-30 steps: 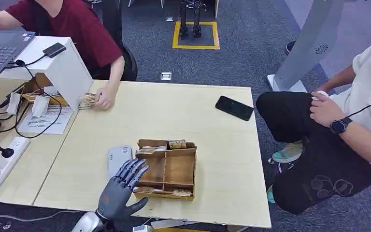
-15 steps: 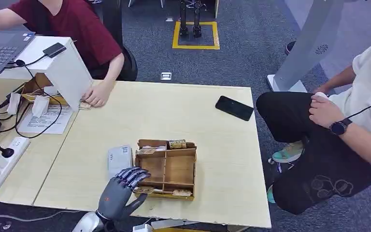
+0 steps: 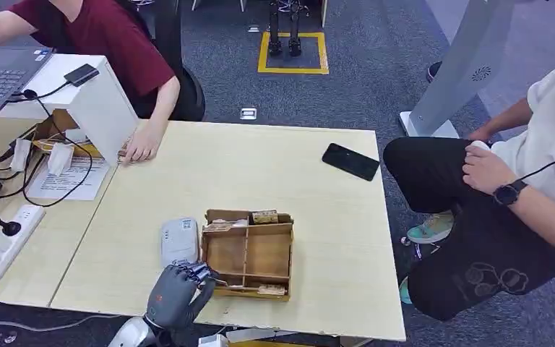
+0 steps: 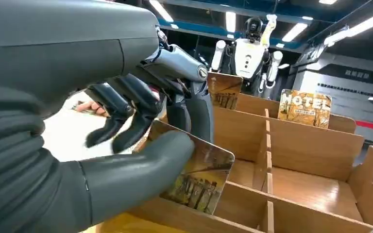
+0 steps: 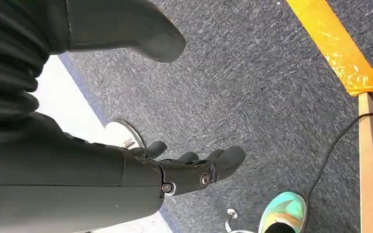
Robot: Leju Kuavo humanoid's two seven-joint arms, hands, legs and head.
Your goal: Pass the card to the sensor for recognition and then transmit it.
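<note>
card (image 4: 199,177): pinched between thumb and fingers of the left hand (image 3: 177,293), at the near edge of the wooden box (image 3: 248,253)
right hand (image 5: 189,170): fingers loose, holding nothing, over carpet

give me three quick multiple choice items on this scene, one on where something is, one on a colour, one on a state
1. Where is the phone on the table?
A. inside the wooden box
B. near the far right edge
C. under the left hand

2. What colour is the top of the person at the far left?
A. dark red
B. green
C. yellow

3. What is the left hand doing?
A. lying flat on the table
B. pinching a card
C. holding the phone

Answers:
1. B, the head view shows it lying flat by the far right edge, apart from the box.
2. A, the short-sleeved top is dark red.
3. B, the left wrist view shows the card held between thumb and fingers at the box's near compartment.
</note>
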